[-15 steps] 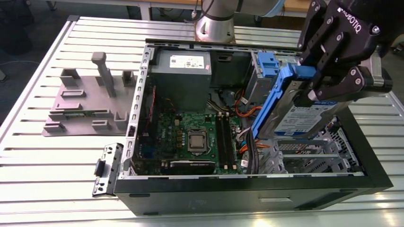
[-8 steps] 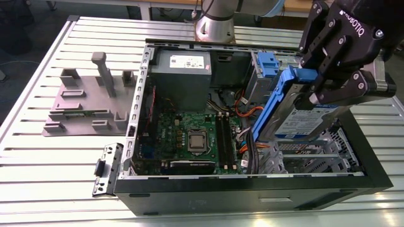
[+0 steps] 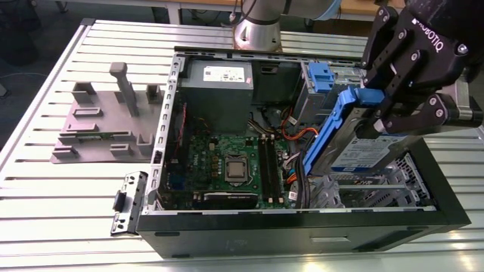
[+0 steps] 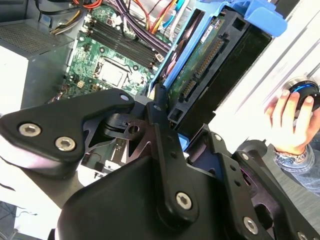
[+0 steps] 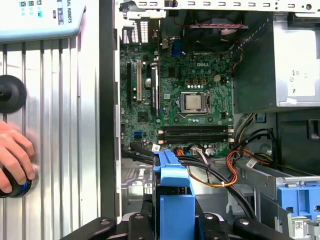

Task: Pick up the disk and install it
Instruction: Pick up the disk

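Observation:
The disk [image 3: 354, 152] is a silver drive with a white-and-blue label in a blue plastic bracket. It hangs tilted on edge over the exterior view's right part of the open computer case [image 3: 302, 229], just above the metal drive cage [image 3: 378, 190]. My black gripper [image 3: 380, 107] is shut on the disk's upper end. In the second wrist view the disk [image 4: 212, 57] shows its green circuit board and connector beyond the gripper [image 4: 180, 125]. The first wrist view has the disk's blue bracket [image 5: 172, 192] on edge between the fingers [image 5: 146, 220].
Inside the case lie the green motherboard [image 3: 226, 164], coloured cables [image 3: 291, 127], a grey power supply box [image 3: 219, 85] and a second blue bracket [image 3: 321, 76]. A grey plastic stand [image 3: 98, 124] sits on the slatted table. A person's hand [image 5: 15, 162] rests on a round black control beside the case.

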